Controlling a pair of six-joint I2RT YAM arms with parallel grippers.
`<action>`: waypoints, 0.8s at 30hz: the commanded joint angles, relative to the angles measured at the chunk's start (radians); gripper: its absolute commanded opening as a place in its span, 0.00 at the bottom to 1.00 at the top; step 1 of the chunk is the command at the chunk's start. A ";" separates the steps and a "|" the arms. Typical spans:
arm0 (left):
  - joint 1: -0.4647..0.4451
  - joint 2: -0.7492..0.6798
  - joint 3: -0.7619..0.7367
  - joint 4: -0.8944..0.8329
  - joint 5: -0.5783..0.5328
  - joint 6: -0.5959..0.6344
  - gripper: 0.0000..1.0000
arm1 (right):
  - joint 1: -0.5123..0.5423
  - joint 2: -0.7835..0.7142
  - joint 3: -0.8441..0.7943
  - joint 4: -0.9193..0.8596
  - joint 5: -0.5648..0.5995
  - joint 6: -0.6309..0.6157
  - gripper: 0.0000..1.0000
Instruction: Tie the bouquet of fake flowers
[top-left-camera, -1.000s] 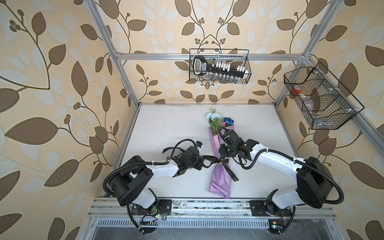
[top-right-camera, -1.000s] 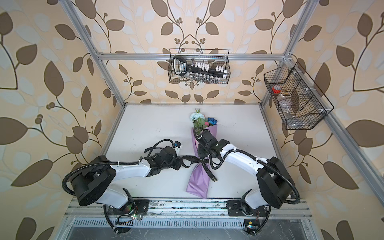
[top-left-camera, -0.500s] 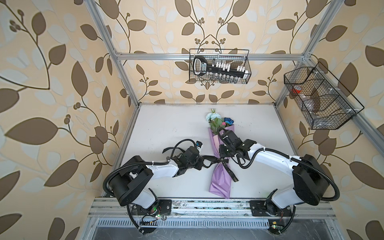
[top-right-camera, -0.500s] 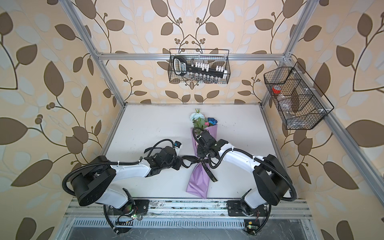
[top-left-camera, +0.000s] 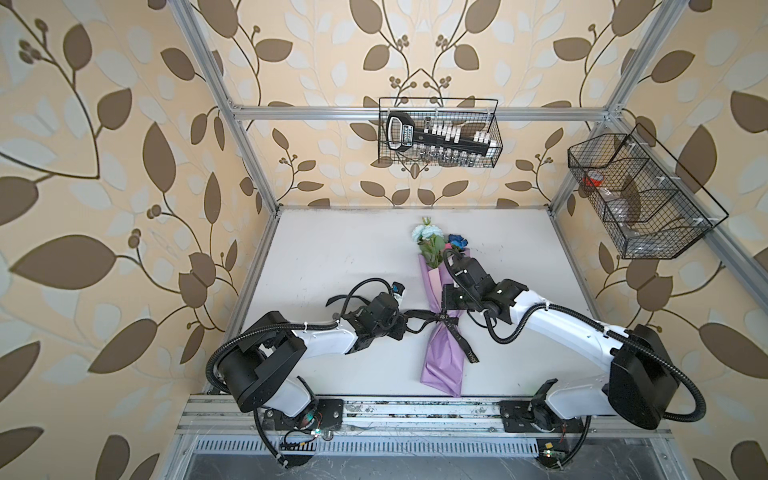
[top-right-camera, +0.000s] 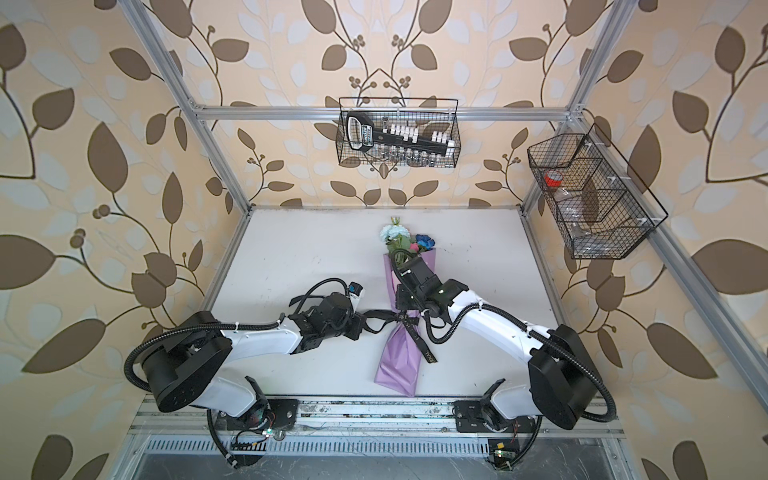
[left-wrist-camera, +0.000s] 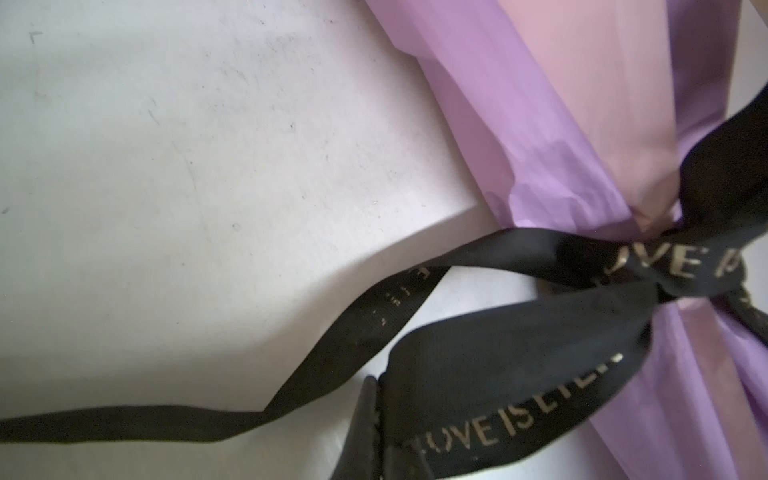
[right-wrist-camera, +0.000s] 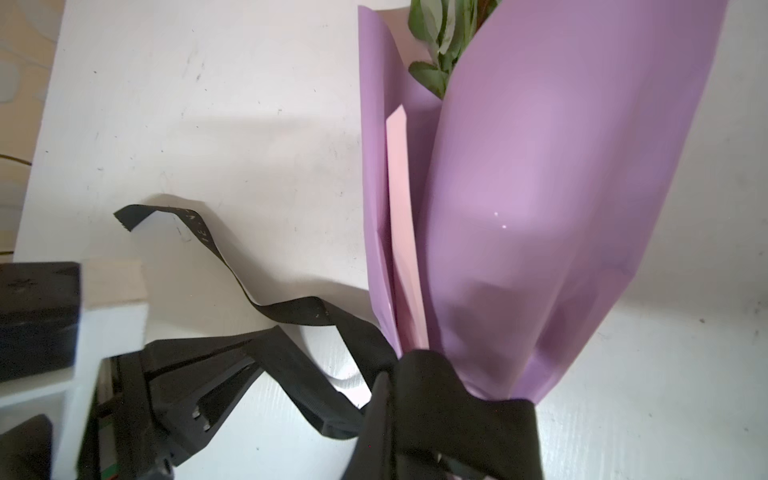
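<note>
The white table (top-left-camera: 332, 257) fills the floor of the cell. The bouquet of fake flowers (top-left-camera: 442, 357) lies lengthwise near its middle, with the pale blue and dark blue blooms at the far end and the flared tail of lilac paper pointing at the near edge. The left gripper (top-left-camera: 401, 326) sits low on the table just left of the bouquet's pinched waist, apart from the paper. Its jaws are clamped on a loop of the black ribbon (top-left-camera: 424, 318), whose lettering shows in the left wrist view (left-wrist-camera: 498, 365). The right gripper (top-left-camera: 445, 308) reaches in from the right and hangs directly over that same waist, above the lilac wrap. Its jaws are pressed together on the ribbon's other loop, right at the knot. The ribbon circles the waist of the bouquet and is knotted on top. One loose tail runs diagonally over the lower wrap toward the near right, and the other trails left across the table past the left gripper.
</note>
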 joint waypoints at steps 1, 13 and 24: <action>0.001 -0.016 0.009 0.005 0.003 -0.007 0.00 | -0.024 -0.044 -0.045 0.002 0.027 0.004 0.00; 0.001 -0.005 -0.001 -0.015 -0.008 -0.021 0.00 | -0.162 -0.158 -0.211 0.063 -0.060 0.035 0.00; 0.002 0.007 -0.003 -0.051 -0.063 -0.054 0.00 | -0.326 -0.178 -0.295 0.126 -0.089 0.023 0.00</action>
